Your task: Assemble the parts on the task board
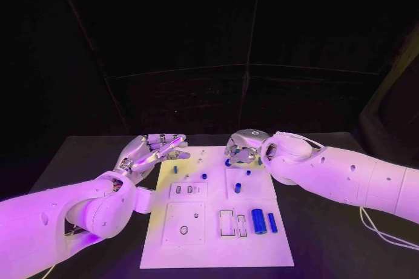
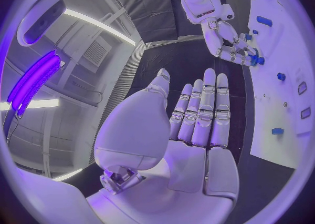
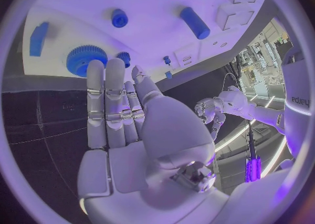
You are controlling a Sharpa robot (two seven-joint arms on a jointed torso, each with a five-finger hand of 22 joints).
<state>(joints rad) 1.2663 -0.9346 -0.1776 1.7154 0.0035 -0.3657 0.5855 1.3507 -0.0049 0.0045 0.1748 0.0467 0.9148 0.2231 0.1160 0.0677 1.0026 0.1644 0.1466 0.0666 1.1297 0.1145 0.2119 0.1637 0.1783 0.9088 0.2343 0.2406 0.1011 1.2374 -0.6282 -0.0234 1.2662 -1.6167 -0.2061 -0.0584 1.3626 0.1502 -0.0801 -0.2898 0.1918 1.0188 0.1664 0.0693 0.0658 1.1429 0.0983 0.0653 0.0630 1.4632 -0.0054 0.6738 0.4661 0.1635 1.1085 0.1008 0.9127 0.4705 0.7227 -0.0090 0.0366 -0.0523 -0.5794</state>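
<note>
Board: the task board (image 1: pixel 218 242) lies mid-table, its long side running from 6 to 12 o'clock.
Parts: a blue cylinder (image 1: pixel 258 221) and a slimmer blue peg (image 1: pixel 272 222) lie at about 5 o'clock on it; a blue gear (image 3: pixel 84 59) sits near the 12 o'clock end.
Left hand (image 1: pixel 150 153): fingers spread, holding nothing, at the board's 10 o'clock edge.
Right hand (image 1: pixel 246 147): over the 12 o'clock end, fingers straight beside the gear, empty.
Advice: judging by position, the gear is next; close the fingers evenly round its rim and lift straight.
</note>
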